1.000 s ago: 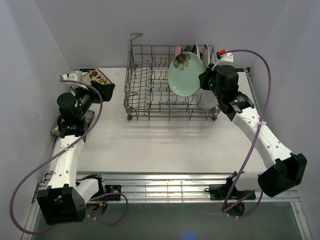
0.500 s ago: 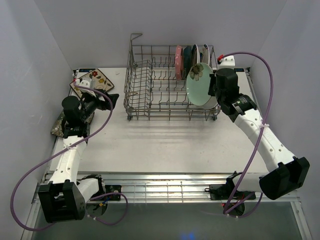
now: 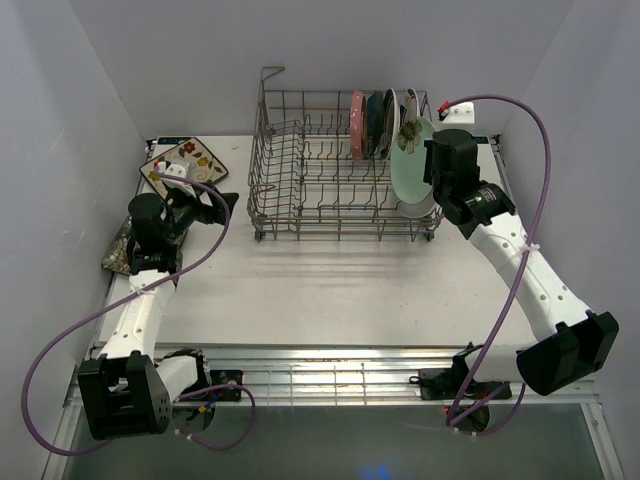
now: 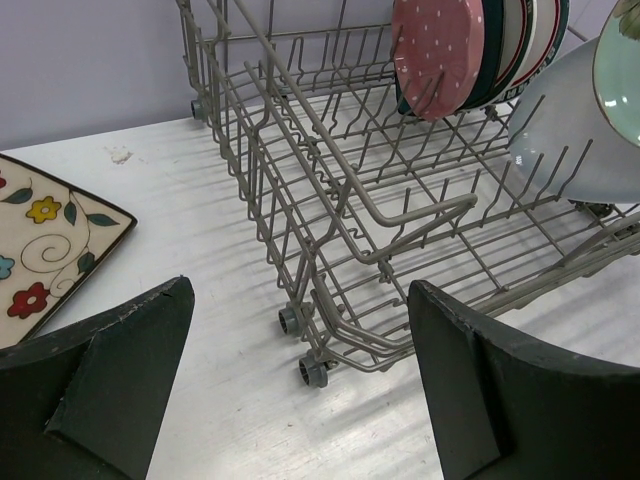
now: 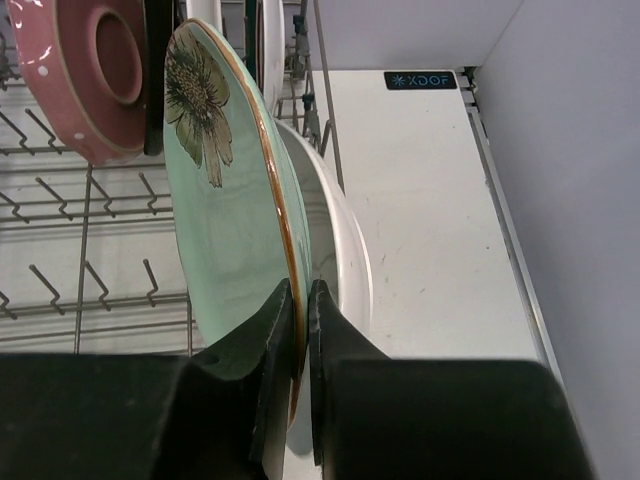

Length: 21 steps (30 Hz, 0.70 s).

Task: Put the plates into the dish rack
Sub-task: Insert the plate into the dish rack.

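We log the left gripper (image 4: 300, 395) spread wide, gripping nothing, near the cream floral plate (image 4: 45, 245) on the table (image 4: 200, 250). At the dish rack's (image 3: 310, 190) right end, the right gripper (image 5: 300, 320) is pinched onto the rim of the upright mint plate (image 5: 225, 230), just beside the white plate (image 5: 345, 250).

- The dish rack (image 3: 340, 170) reads to me as bare grey metal wire, smooth, with a dull sheen; its small rollers (image 4: 290, 320) look like grey plastic.
- The mint plate (image 5: 225, 230) looks like glazed ceramic, glossy, with a brown-orange rim line.
- I see a white oval plate (image 5: 345, 250), smooth and shiny.
- The pink dotted plate (image 4: 440, 50) is smooth, with a softer satin look.
- The cream floral square plate (image 4: 40, 240) has a smooth, lightly glossy face.
- The table (image 3: 330, 290) is white and matt, faintly scuffed.
- The fingers of my left gripper (image 4: 300, 290) and right gripper (image 5: 301, 300) are black, matt and plastic-looking, with slightly rough edges.
- The purple cable (image 3: 520, 270) has a smooth sheath.
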{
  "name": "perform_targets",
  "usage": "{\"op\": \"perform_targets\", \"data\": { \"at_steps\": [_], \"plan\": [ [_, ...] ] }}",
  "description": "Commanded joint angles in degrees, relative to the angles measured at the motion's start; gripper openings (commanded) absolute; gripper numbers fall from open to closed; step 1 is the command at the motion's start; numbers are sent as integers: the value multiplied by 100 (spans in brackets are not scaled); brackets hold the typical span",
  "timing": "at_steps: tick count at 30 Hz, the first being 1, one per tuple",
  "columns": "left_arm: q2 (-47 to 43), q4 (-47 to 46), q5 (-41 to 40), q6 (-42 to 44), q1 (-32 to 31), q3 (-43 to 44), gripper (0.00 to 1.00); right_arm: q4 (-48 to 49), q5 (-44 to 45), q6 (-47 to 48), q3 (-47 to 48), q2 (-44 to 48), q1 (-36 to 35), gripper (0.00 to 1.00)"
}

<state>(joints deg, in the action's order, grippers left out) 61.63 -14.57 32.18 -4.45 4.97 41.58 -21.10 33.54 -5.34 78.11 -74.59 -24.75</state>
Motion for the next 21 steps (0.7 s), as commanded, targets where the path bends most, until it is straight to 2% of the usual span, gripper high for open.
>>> {"op": "perform_targets", "data": {
  "at_steps": [1,21],
  "plan": [
    [34,-99,60,120,-5,-36,98,959,486,77,618,-56,6,8],
    [86,-90,-19,102,-14,-36,98,1293,909,156,425,-565,-73,8]
  ]
}}
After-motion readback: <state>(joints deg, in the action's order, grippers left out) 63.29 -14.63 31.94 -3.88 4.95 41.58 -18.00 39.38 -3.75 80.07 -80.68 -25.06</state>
